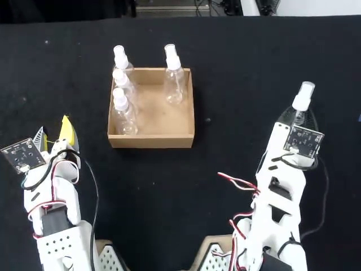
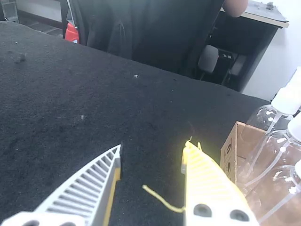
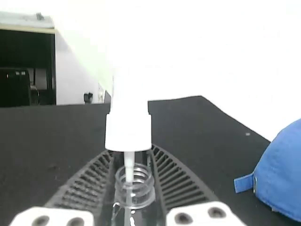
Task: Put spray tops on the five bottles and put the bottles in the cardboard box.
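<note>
The cardboard box (image 1: 151, 138) stands mid-table with several clear bottles in it, each wearing a white spray top: three along its left wall (image 1: 124, 110) and one at the far right corner (image 1: 175, 82). My right gripper (image 1: 300, 113) is right of the box, shut on another clear bottle (image 3: 134, 188) just below the neck. A white spray top (image 3: 128, 132) sits above that open neck with its tube inside, raised off the threads. My left gripper (image 1: 53, 127) is open near the table's left side, its grey and yellow fingers (image 2: 207, 183) holding nothing.
The box corner (image 2: 230, 150) and its bottles (image 2: 273, 141) lie just beyond the left gripper's yellow finger. A blue cap (image 3: 277, 174) lies on the black table beside the right gripper. Bare black cloth spans between the box and both arms.
</note>
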`<state>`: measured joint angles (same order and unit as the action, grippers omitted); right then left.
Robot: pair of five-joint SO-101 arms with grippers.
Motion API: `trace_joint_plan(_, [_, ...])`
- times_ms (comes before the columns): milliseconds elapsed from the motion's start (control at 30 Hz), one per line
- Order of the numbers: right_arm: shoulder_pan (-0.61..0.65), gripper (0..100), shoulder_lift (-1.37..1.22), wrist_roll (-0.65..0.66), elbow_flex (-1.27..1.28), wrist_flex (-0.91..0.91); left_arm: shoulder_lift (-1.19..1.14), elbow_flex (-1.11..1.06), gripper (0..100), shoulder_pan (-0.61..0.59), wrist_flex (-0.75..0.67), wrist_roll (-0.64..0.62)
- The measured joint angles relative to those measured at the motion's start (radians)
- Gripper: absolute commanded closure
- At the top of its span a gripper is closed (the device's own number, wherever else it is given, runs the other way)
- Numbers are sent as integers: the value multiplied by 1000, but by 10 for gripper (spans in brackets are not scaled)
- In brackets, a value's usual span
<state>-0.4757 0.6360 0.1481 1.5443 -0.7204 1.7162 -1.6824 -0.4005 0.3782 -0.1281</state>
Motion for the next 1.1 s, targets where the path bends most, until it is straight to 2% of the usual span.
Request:
trace_joint_plan(167, [0,977,0,-3,14,-9,0,0,809,0,0,0])
trace_joint_plan(400, [-31,977,0,-146,71,-9,0,0,809,0,0,0])
trace_joint_plan(800, [-68,972,15,-163,126,-12,0,0,809,0,0,0])
trace_joint_plan(867, [-72,945,15,-163,126,-12,0,0,809,0,0,0])
trace_joint_plan(1000, [-74,811,17,-161,126,20,0,0,809,0,0,0])
trace_joint_plan(1100, [-74,779,20,-163,126,44,0,0,809,0,0,0])
